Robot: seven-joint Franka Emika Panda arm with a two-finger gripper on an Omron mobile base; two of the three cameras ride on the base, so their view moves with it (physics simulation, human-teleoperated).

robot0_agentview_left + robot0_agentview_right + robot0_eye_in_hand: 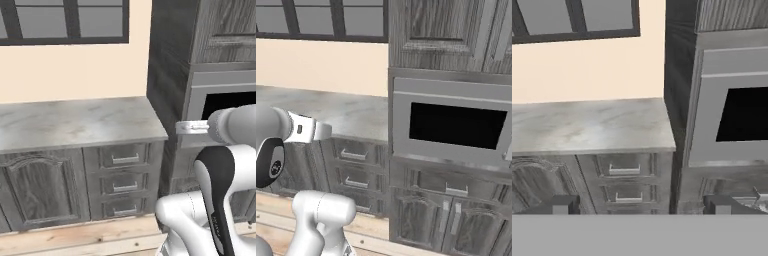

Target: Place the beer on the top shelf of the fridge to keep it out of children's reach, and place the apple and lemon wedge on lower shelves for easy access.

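Your fingers [564, 204] stand wide apart on nothing; expect slippery, fragile glass, so grip the beer's body.

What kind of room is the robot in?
It looks like a kitchen. There is a grey stone counter with drawers under it, a built-in oven with a dark glass front set into tall wooden cabinets, and a window above the counter.

The arm [220, 190] is glossy white with rounded links and a dark joint band. The gripper [641, 205] has two small dark, blocky fingertips [564, 204].
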